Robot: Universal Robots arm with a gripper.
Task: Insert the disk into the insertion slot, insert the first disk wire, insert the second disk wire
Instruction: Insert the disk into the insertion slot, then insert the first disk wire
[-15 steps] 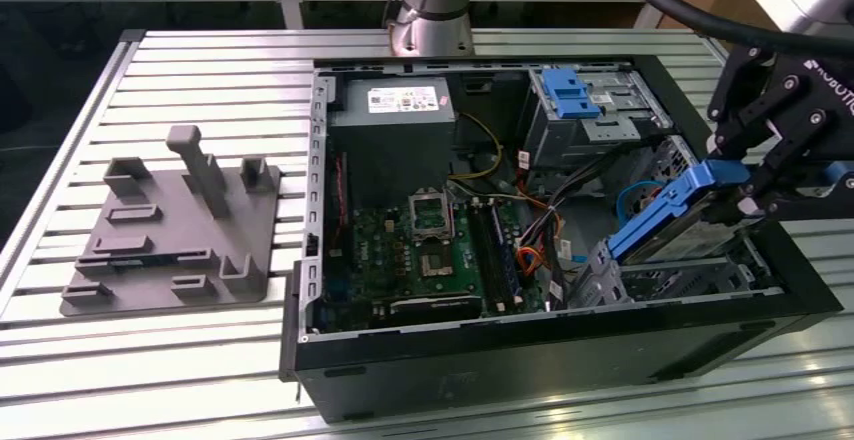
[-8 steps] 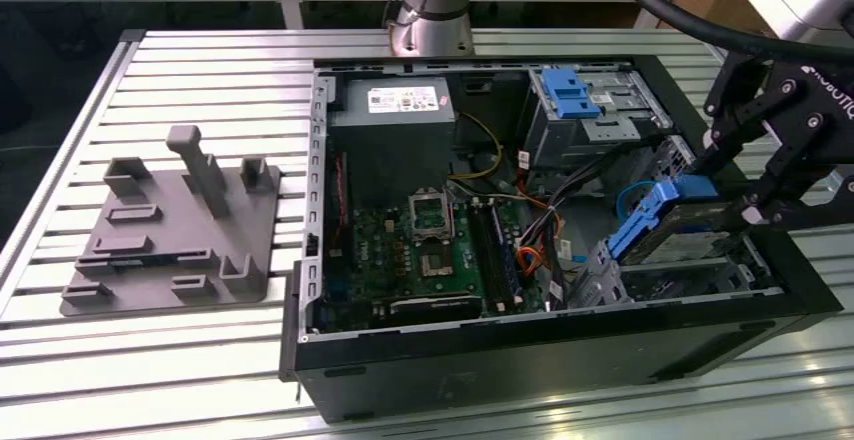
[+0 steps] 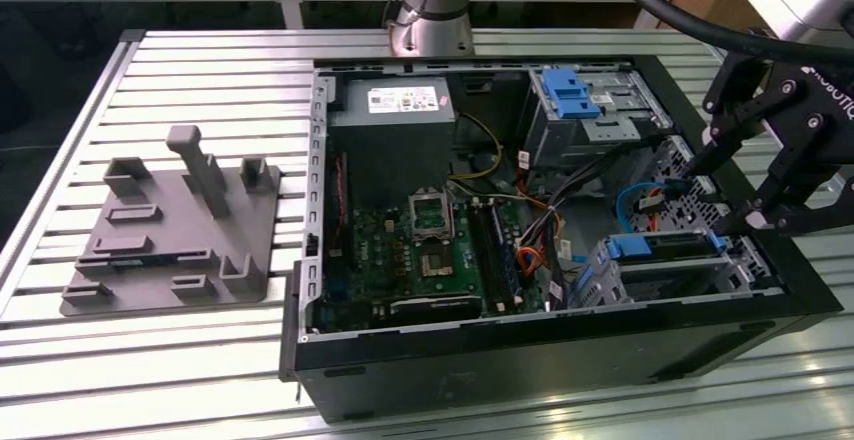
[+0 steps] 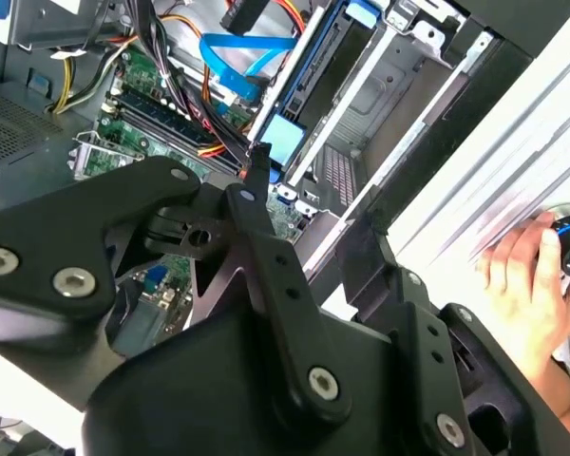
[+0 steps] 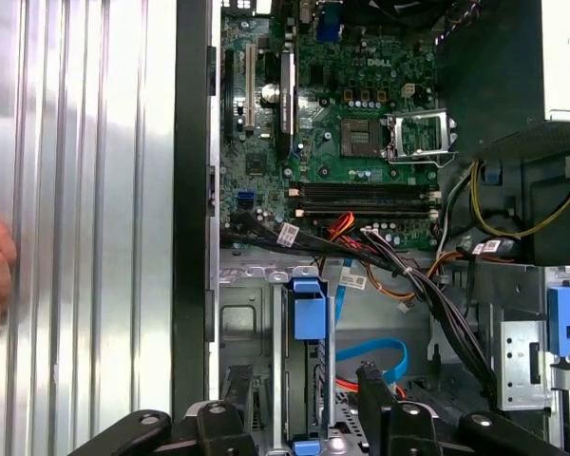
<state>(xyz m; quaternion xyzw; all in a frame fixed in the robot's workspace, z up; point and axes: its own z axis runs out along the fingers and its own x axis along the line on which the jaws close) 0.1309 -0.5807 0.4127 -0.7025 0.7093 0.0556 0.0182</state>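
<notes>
Blue-framed disk (image 3: 663,247) sits in the insertion slot (image 3: 595,282) (claw (image 3: 725,197) spread near it).

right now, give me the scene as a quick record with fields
setting: open computer case on a slatted table
task item: disk sits in the insertion slot, blue carrier showing
tool: pincer open, empty, over the disk
wiring: blue cable looped beside the slot; plugged or not, cannot tell
person: hand over the table outside the case
nearby: gray fixture at the exterior view's left of the case
</notes>
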